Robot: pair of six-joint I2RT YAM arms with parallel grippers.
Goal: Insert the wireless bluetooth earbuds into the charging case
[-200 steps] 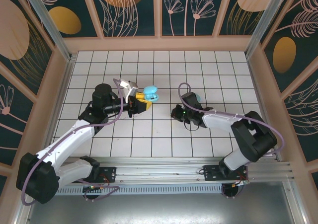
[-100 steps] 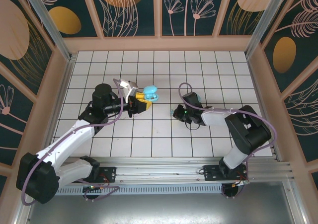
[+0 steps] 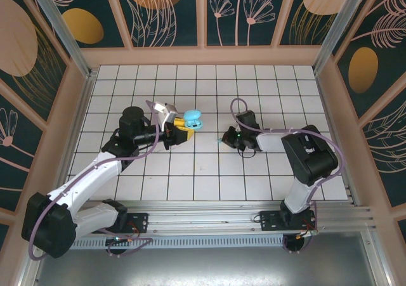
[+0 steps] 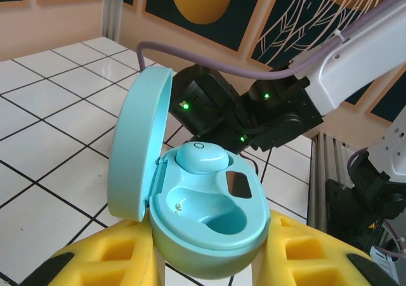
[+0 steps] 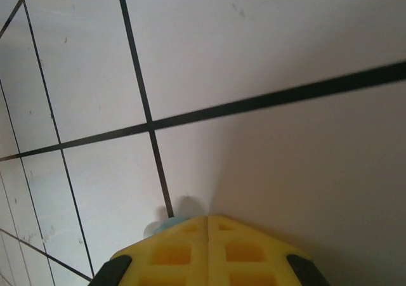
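My left gripper (image 3: 179, 129) is shut on the light-blue charging case (image 4: 209, 222), its yellow fingers (image 4: 95, 260) clamping the case's lower body. The lid (image 4: 136, 149) stands open to the left. One earbud (image 4: 202, 155) sits in the far slot, and the near slot (image 4: 212, 210) is empty. From above, the case (image 3: 191, 119) sits left of centre. My right gripper (image 5: 207, 219) is shut, its pads meeting, low over the tiles. A sliver of a light-blue earbud (image 5: 166, 224) peeks from behind its left fingertip, and I cannot tell whether it is pinched. From above, this earbud (image 3: 220, 143) shows as a speck beside the right gripper (image 3: 228, 137).
The white tiled floor (image 3: 190, 172) is walled by a wooden frame (image 3: 203, 56). The two grippers face each other about two tiles apart. The right arm's wrist (image 4: 266, 111) looms just behind the open case in the left wrist view.
The right arm's elbow has swung in toward the middle and back while its gripper stayed at about the same spot. The left arm and the case have not moved.
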